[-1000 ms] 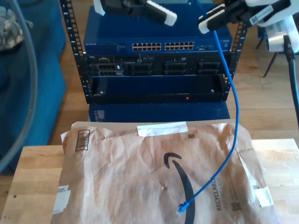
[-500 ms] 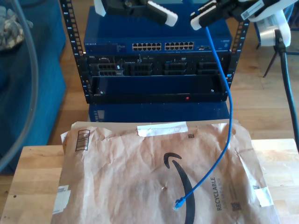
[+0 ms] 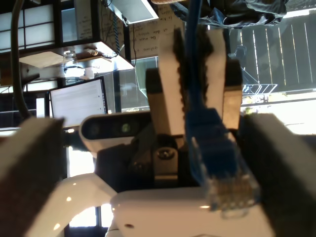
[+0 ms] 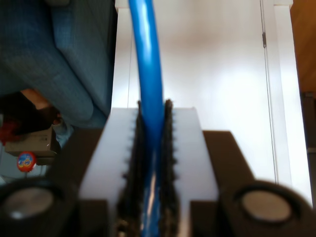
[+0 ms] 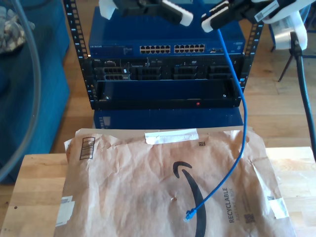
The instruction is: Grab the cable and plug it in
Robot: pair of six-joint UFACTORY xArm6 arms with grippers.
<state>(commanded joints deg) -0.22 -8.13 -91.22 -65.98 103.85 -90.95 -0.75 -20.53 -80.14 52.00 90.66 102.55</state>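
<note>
The blue cable (image 5: 242,98) hangs from my second gripper (image 5: 211,19) at the top of the exterior view, right of centre. It curves down to its lower plug (image 5: 189,215), which lies on the brown paper mailer (image 5: 148,177). My second gripper (image 4: 154,148) is shut on the cable (image 4: 147,59). My first gripper (image 5: 177,15) is open just to the exterior view's left of it. In the first wrist view, the cable's upper clear plug (image 3: 229,190) sticks out of my second gripper (image 3: 195,44) toward the gap between my open first gripper's (image 3: 155,163) pads.
A rack (image 5: 163,74) stands behind the table, with a blue switch and its row of ports (image 5: 173,49) on top. The mailer covers most of the wooden table (image 5: 34,192). A blue couch (image 5: 29,89) is at the exterior view's left, thick black arm cable (image 5: 303,89) at its right.
My second gripper carried the cable toward the exterior view's left, closer to my first gripper. The hanging cable and its lower plug swung slightly left. My first gripper edged right.
</note>
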